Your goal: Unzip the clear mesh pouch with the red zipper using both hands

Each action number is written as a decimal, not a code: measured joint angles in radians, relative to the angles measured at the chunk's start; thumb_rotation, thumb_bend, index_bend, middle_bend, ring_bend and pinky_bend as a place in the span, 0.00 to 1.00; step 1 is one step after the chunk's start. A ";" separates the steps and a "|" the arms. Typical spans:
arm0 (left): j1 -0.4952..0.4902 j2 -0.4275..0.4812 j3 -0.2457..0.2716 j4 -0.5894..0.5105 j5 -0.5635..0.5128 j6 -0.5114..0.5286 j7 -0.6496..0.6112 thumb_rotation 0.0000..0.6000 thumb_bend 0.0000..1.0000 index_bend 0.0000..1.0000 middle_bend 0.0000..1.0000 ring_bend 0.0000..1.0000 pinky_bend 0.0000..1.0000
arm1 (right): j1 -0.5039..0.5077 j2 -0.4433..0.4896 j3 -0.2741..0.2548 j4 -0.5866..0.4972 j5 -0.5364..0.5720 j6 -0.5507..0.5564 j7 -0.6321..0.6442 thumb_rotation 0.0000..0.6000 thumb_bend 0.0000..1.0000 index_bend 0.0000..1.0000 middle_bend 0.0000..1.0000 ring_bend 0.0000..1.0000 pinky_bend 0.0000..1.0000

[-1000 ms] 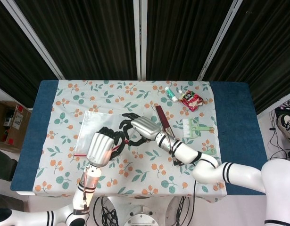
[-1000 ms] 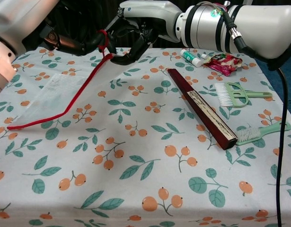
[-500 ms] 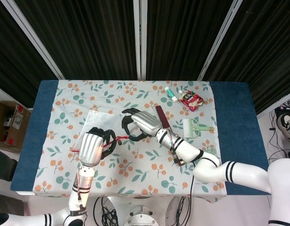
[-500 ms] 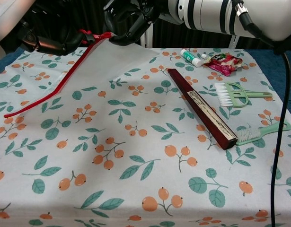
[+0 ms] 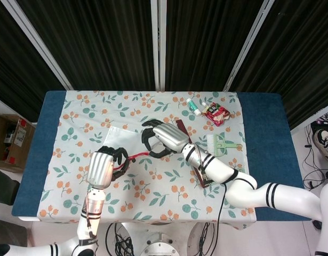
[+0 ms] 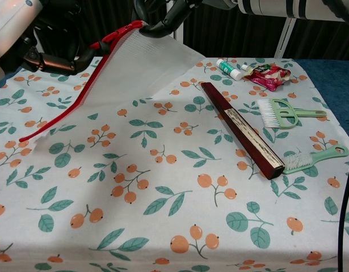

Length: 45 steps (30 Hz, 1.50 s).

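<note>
The right hand has risen since half a second ago, and the clear mesh pouch (image 6: 141, 63) now hangs lifted off the desk (image 6: 180, 226), its mesh sheet spread out where before only the red zipper (image 6: 78, 101) edge showed. The left hand (image 5: 102, 166) curls its fingers around the zipper at the near-left part of the raised stretch; the chest view suggests it holds the red pull there, though the exact contact is dark and hard to read. The right hand (image 5: 166, 140) pinches the pouch's top edge further right, at the far end of the zipper line. Between the two, the zipper runs taut; below the left hand it slopes down to the left, its tail resting on the floral cloth (image 6: 163, 187).

With the pouch stretched like this, I judge the slide is set up but the opening has barely begun, if at all; no clear gap in the zipper shows. A dark red folded fan (image 6: 242, 139), two brushes (image 6: 285, 113) and some small packets (image 6: 268, 75) lie well apart to the right.
</note>
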 measured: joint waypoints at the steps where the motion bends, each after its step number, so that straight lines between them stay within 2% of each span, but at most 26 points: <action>1: 0.001 0.000 0.000 0.000 -0.002 -0.001 -0.003 1.00 0.36 0.71 0.72 0.65 0.56 | -0.001 0.003 -0.001 -0.002 0.000 0.000 0.000 1.00 0.48 0.87 0.40 0.14 0.12; 19: -0.001 -0.013 -0.002 0.029 -0.046 -0.052 -0.050 1.00 0.36 0.71 0.72 0.65 0.57 | -0.038 0.041 -0.007 -0.036 -0.029 0.050 0.032 1.00 0.48 0.87 0.40 0.15 0.13; 29: 0.013 -0.015 0.016 0.063 -0.064 -0.062 -0.064 1.00 0.37 0.71 0.71 0.65 0.57 | -0.070 0.079 -0.010 -0.059 -0.052 0.093 0.049 1.00 0.48 0.88 0.40 0.16 0.14; 45: 0.033 -0.013 0.055 0.210 -0.144 -0.151 -0.067 1.00 0.37 0.72 0.71 0.65 0.57 | -0.185 0.201 -0.049 -0.133 -0.145 0.215 0.126 1.00 0.47 0.88 0.41 0.16 0.14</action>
